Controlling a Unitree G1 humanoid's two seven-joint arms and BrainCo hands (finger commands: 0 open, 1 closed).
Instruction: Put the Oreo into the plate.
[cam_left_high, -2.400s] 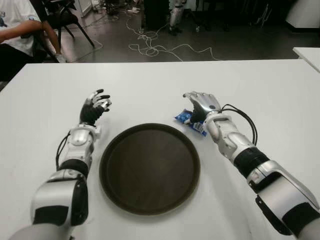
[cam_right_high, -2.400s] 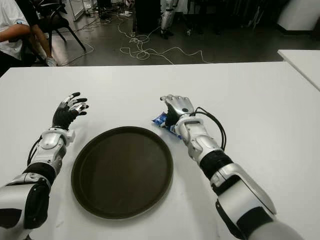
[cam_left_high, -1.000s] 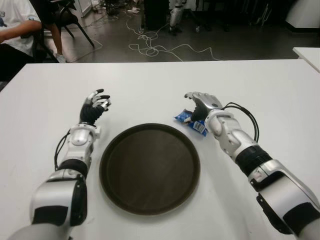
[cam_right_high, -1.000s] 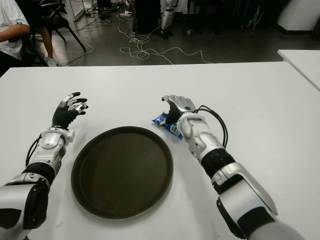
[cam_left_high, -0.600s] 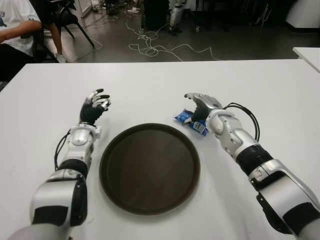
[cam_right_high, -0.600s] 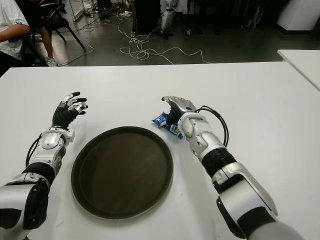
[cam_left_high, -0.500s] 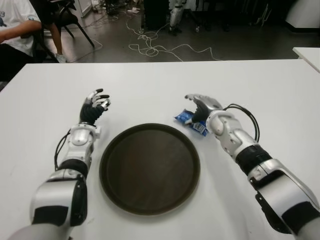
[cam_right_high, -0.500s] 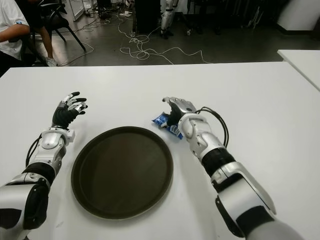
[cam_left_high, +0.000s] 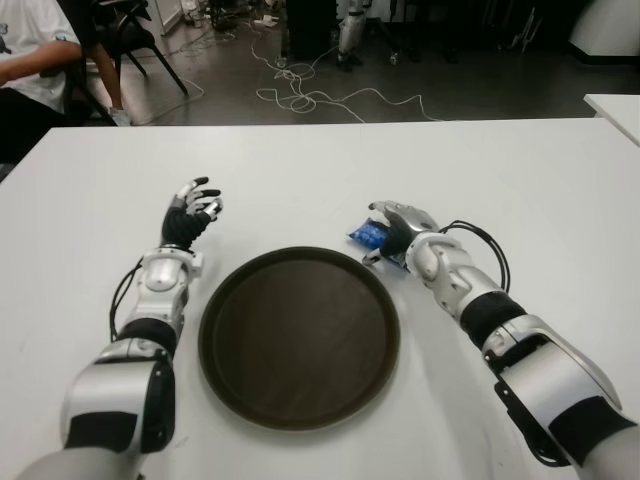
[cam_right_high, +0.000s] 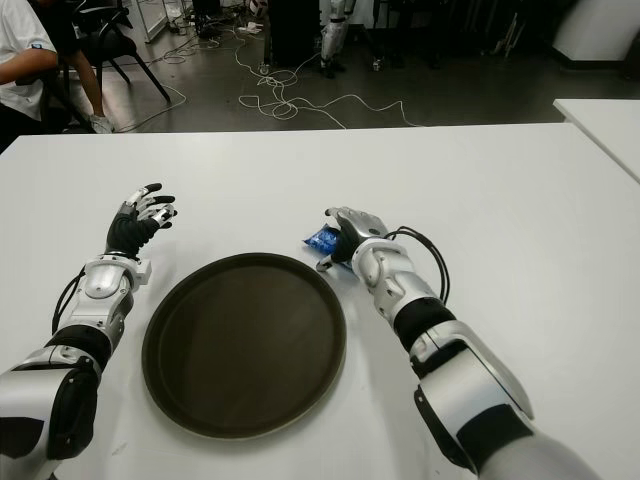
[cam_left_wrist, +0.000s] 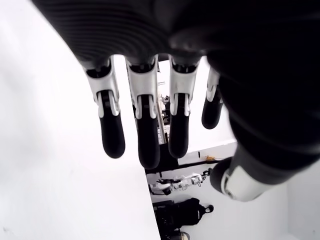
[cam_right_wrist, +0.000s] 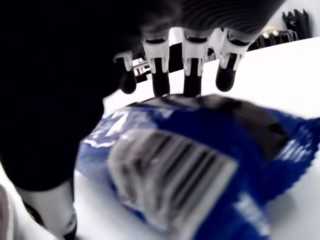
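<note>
Eye view: the right hand (cam_left_high: 398, 224) is covering the Oreo (cam_left_high: 367, 234) packet just beyond the plate (cam_left_high: 300, 336); left hand (cam_left_high: 188, 212) idling, fingers relaxed.

Right wrist view: fingers (cam_right_wrist: 191, 76) are curling over the wrapper, grip apparently loose; should tighten before lifting.

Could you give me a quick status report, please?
Right hand over the cookie packet, grasp unconfirmed. Packet beside the plate, not in it. Left hand open, idle left of plate.

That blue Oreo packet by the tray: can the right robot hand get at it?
Probably yes. The right robot hand is already over the Oreo packet, fingers arched around it, nothing between them; a firm grip isn't clear.
</note>
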